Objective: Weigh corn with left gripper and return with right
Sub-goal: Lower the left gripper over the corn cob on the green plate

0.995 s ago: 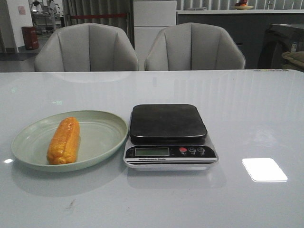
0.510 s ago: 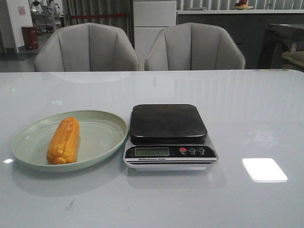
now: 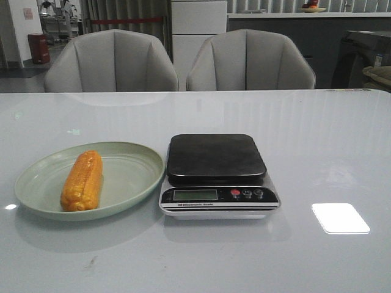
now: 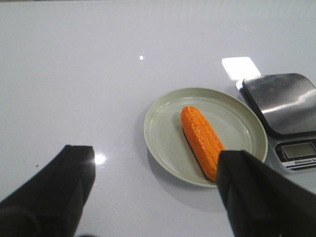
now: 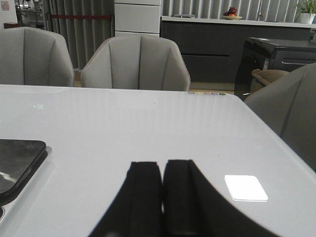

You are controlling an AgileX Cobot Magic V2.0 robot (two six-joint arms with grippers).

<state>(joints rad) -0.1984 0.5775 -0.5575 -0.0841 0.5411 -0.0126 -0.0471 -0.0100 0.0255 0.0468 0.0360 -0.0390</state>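
Observation:
The orange-yellow corn [image 3: 82,180] lies on a pale green plate [image 3: 131,174] at the table's left, beside the scale [image 3: 217,176], whose black platform [image 3: 215,157] is bare. In the left wrist view the corn [image 4: 201,139] lies on the plate [image 4: 165,143] with the scale [image 4: 285,113] to the right of it. My left gripper [image 4: 155,158] is open and empty, above the table short of the plate, one finger [image 4: 256,192] overlapping the corn's near end. My right gripper [image 5: 162,170] is shut and empty over the table's right side. Neither gripper shows in the front view.
Two grey chairs [image 3: 114,61] stand behind the table's far edge. A bright light patch [image 3: 339,218] reflects on the glossy tabletop right of the scale. The scale's corner [image 5: 17,163] shows in the right wrist view.

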